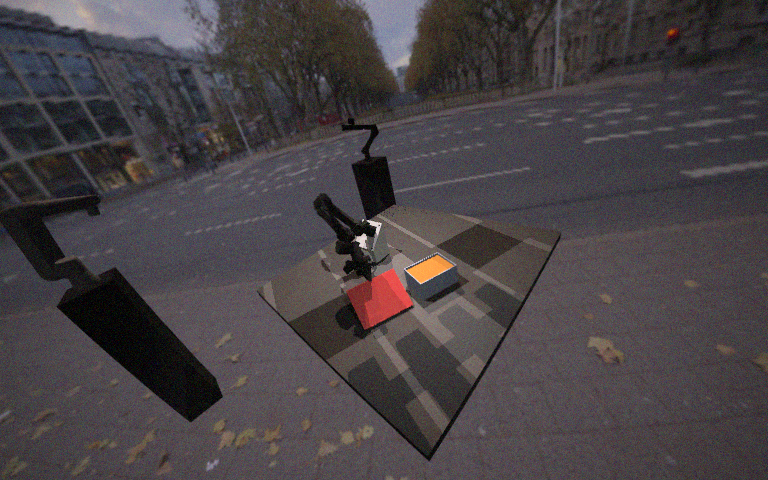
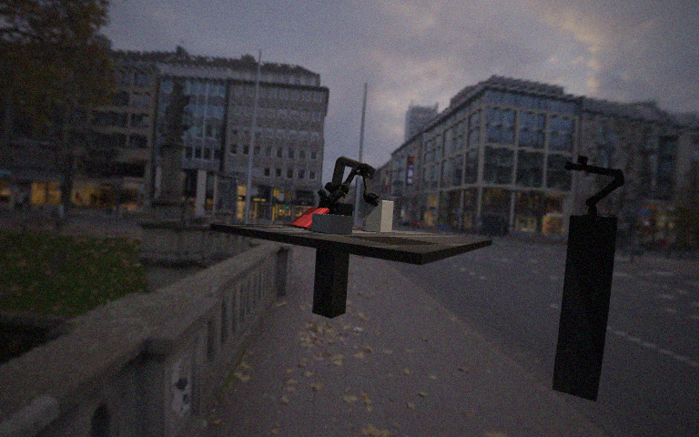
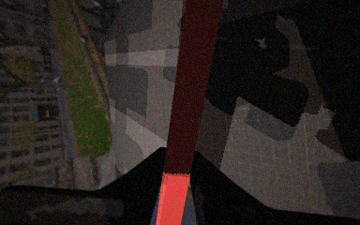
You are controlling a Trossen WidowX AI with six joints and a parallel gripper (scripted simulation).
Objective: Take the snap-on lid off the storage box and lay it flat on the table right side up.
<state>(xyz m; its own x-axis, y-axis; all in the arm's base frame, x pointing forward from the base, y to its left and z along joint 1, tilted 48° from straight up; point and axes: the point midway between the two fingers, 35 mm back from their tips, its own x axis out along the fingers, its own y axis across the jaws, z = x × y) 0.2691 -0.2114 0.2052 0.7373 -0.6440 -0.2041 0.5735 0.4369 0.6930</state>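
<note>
The red lid (image 1: 385,302) (image 2: 308,218) (image 3: 193,84) is off the box and tilted, its upper edge toward the arm and its lower edge close to the table (image 1: 424,433) (image 2: 308,240). Whether that edge touches the table cannot be told. My gripper (image 1: 369,278) (image 3: 178,155) is shut on the lid's upper edge; in the wrist view the lid runs edge-on between the dark fingers. The blue-grey storage box (image 1: 433,288) (image 2: 331,224) stands upright and open just beside the lid, with an orange inside showing in the top view.
A pale upright block (image 1: 380,251) (image 2: 386,216) stands on the table near the arm, partly hidden behind it in the top view. Black pedestals (image 1: 141,345) (image 1: 373,183) (image 2: 584,303) with thin dark arms stand off the table.
</note>
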